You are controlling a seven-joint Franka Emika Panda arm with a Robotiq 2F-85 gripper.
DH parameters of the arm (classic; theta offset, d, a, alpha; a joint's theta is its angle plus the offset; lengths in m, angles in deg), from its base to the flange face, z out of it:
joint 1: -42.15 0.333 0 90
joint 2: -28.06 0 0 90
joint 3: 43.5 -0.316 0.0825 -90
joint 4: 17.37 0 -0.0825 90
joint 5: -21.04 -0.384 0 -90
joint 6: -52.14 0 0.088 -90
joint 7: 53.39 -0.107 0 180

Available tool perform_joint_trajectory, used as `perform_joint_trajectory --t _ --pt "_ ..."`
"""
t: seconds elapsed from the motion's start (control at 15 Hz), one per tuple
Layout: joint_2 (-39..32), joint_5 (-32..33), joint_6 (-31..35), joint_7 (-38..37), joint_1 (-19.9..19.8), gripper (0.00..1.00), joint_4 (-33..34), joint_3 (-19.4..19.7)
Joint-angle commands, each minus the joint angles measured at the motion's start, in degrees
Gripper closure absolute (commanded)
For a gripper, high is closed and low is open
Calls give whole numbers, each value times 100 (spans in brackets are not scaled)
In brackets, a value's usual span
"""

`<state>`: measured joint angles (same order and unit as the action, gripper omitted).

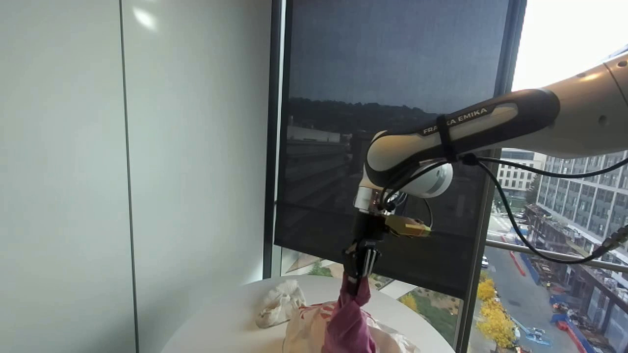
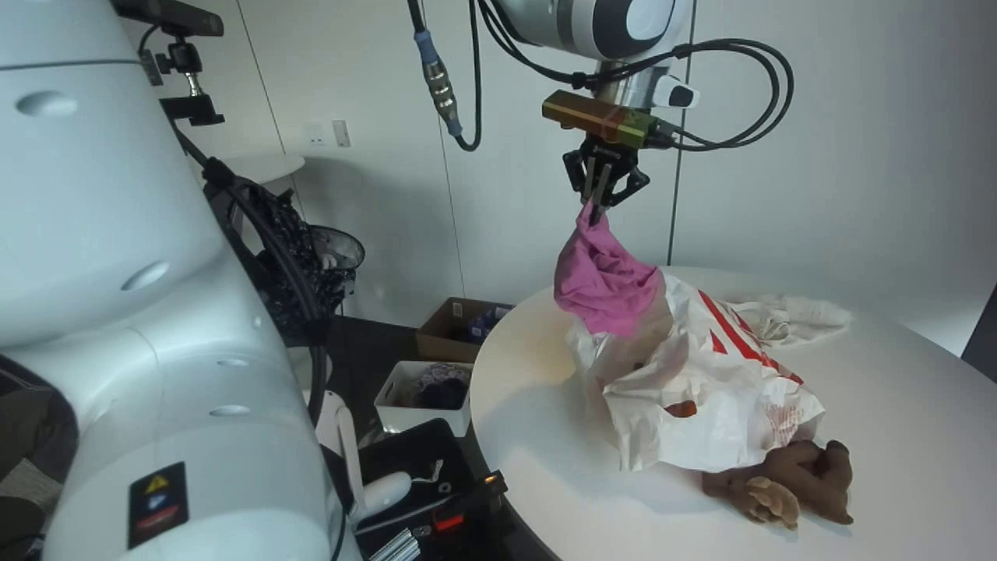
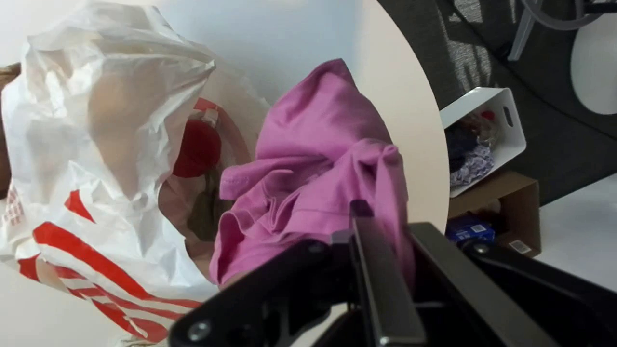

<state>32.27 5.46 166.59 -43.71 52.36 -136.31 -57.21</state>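
A white rectangular plastic bin [image 2: 420, 420] and an open brown cardboard box [image 2: 445, 347] are sitting near the round white table [image 2: 903, 405].

My gripper [image 2: 596, 213] is looking black, the cloth [image 2: 606, 276] is looking pink, and the white bag [image 2: 724, 389] is showing red stripes [image 3: 94, 259].

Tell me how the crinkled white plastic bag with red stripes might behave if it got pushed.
The crinkled white plastic bag with red stripes would likely crumple, since its thin walls are creased. It may drag with some weight, as a rounded dark red object shows inside its open mouth. Tipping seems unlikely: it lies slumped on the round white table.
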Motion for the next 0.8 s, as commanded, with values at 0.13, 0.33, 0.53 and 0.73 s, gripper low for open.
perform_joint_trajectory --t 0.13,0.33,0.53,0.73 --pt "194 -380 895 450 549 97 -159 -199" --pt "-114 -626 1487 667 747 96 -236 -301" --pt "-583 -660 2189 732 838 96 -321 -403" --pt "-1104 -578 2768 657 894 97 -268 -543"
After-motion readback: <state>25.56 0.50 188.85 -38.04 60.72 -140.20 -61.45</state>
